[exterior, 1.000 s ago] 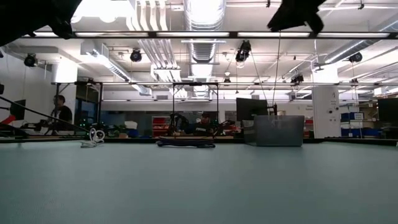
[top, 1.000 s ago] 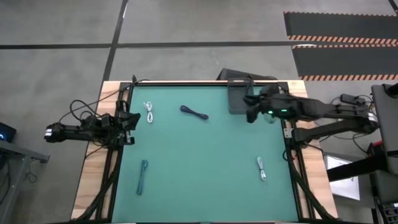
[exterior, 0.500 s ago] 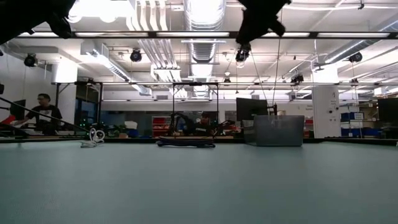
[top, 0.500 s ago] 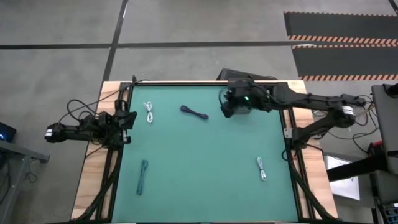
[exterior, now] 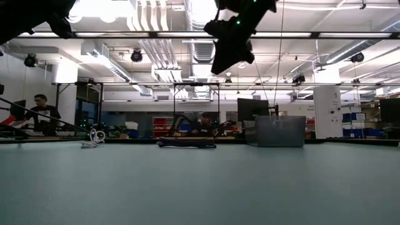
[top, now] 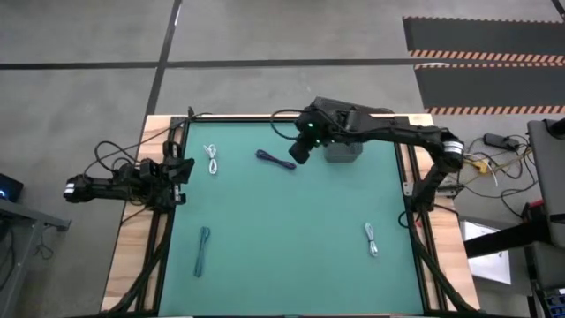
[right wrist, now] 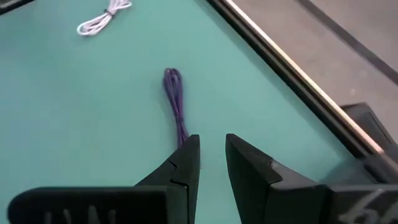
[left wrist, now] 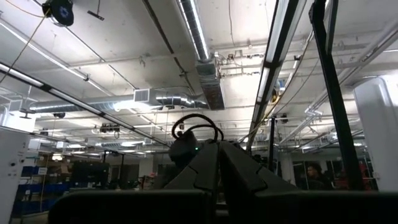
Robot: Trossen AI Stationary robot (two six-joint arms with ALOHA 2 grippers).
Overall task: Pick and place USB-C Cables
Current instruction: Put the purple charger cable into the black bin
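The right hand (top: pixel 298 151) has swung from the grey box (top: pixel 342 148) toward the dark cable (top: pixel 275 160) and hangs above its end, fingers slightly parted, holding nothing; the left hand (top: pixel 177 170) waits at the bench (top: pixel 291 238) edge, its fingers unclear

dark cable (right wrist: pixel 176 107) near end hidden behind right hand (right wrist: pixel 211 152)
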